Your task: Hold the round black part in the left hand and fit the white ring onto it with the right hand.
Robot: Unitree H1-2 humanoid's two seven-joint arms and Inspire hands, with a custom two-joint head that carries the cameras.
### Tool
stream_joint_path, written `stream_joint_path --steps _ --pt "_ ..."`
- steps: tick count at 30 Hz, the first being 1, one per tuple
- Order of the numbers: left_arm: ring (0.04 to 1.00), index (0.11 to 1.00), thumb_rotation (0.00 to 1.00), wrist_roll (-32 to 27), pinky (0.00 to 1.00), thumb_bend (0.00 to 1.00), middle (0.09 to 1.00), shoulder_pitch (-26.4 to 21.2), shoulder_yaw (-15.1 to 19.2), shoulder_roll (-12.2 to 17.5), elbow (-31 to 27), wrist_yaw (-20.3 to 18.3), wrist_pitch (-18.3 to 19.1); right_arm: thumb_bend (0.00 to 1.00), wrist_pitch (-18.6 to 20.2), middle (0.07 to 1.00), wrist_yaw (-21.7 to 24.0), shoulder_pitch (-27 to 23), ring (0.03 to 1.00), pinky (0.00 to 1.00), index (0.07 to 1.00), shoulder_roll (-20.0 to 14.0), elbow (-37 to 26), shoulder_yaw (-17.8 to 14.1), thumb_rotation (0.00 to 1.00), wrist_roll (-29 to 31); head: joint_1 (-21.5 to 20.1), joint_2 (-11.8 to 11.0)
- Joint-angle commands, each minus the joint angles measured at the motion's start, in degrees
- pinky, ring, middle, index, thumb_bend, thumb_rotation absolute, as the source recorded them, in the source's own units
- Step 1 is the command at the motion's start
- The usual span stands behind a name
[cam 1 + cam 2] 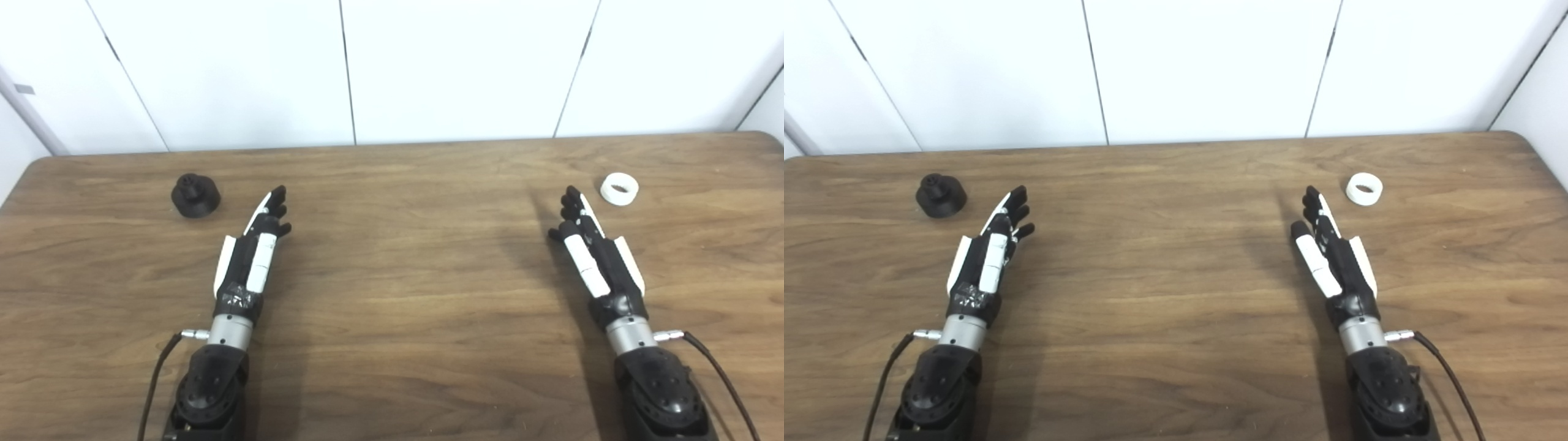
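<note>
The round black part point(195, 195) stands on the wooden table at the far left, with a small knob on top. My left hand point(257, 245) hovers open to its right and slightly nearer, fingers stretched forward, holding nothing. The white ring point(619, 188) lies flat at the far right. Just left of it and a bit nearer, my right hand point(591, 245) is open too, fingers extended and empty. Neither hand touches its object.
The wooden table point(404, 275) spans the view, its back edge meeting a white panelled wall point(343, 67). Cables run from both wrists toward the bottom edge. The table's rounded right corner shows at the far right.
</note>
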Motion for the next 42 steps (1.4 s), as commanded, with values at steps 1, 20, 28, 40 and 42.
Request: stream_joint_path --steps 1,20,28,40,42 --pt "0.963 0.955 0.94 -0.18 0.89 0.69 0.97 -0.65 0.23 0.31 0.07 0.21 -2.2 0.45 -1.5 0.983 0.02 -1.25 0.985 0.93 0.982 0.0 -0.37 0.03 0.84 0.16 -0.06 -0.04" --pt "0.937 0.936 0.91 5.9 0.84 0.72 0.95 -1.02 -1.12 2.4 0.14 1.18 -0.83 0.44 -2.12 0.984 0.14 -1.23 0.98 0.91 0.986 0.03 0.56 -0.02 0.83 0.69 2.13 -1.51" --pt "0.904 0.901 0.46 18.03 0.84 0.74 0.912 -1.51 -3.33 7.87 -0.89 2.89 -1.26 0.41 -2.42 0.987 0.62 -1.16 0.984 0.92 0.991 -0.36 0.9 0.08 0.83 1.2 4.57 -2.39" --pt "0.843 0.812 0.26 31.81 0.83 0.75 0.847 -3.19 -0.21 11.92 2.89 20.88 -13.71 0.38 -2.0 0.996 1.21 -0.97 0.992 0.93 0.999 -1.05 1.11 0.05 0.83 1.36 9.84 -3.38" --pt "0.864 0.818 0.25 32.96 0.85 0.74 0.864 -3.61 0.04 12.11 3.59 23.03 -14.98 0.36 -2.24 0.997 1.34 -1.07 0.994 0.94 1.0 -1.29 1.49 -0.16 0.83 1.68 11.5 -3.73"
